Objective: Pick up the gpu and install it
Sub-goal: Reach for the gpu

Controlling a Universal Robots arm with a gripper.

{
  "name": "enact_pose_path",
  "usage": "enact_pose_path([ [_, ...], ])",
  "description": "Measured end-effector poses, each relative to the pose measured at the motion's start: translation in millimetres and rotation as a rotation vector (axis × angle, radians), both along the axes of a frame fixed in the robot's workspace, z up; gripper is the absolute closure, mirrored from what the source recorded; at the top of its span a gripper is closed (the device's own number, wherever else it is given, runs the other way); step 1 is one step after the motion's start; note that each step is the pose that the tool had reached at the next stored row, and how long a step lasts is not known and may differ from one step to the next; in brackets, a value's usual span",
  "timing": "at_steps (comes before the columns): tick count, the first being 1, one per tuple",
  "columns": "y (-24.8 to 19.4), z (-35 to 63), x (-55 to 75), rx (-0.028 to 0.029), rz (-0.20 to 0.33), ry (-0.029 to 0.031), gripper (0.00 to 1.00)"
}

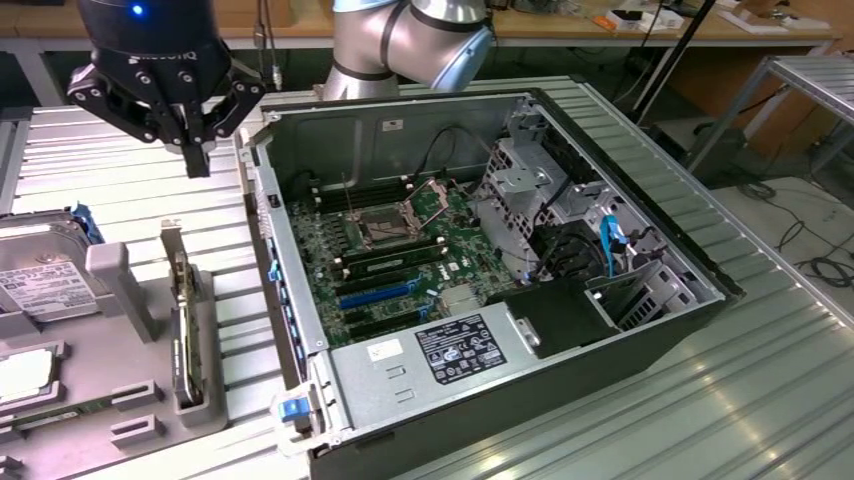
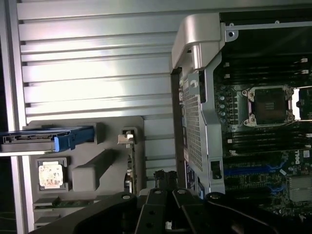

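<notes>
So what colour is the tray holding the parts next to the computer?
The tray is plain grey; the exterior view shows it best.

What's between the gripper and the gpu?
Nothing. In the exterior view, only bare ribbed table separates the shut gripper from the gpu, which stands on edge in its grey holder.

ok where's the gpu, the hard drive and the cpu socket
gpu (image 1: 188, 335): exterior view, upper edge of the card
hard drive (image 1: 43, 288): exterior view, its white label
cpu socket (image 1: 378, 228): exterior view, middle of the socket
</notes>
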State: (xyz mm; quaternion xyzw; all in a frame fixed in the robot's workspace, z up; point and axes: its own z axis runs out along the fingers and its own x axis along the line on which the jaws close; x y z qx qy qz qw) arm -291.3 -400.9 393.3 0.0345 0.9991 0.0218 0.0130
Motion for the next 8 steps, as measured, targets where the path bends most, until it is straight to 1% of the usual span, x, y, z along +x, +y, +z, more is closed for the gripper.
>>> enact_pose_path([
  [8, 0.0, 0.0, -8.4, 0.0000, 0.000, 0.0001, 0.89],
])
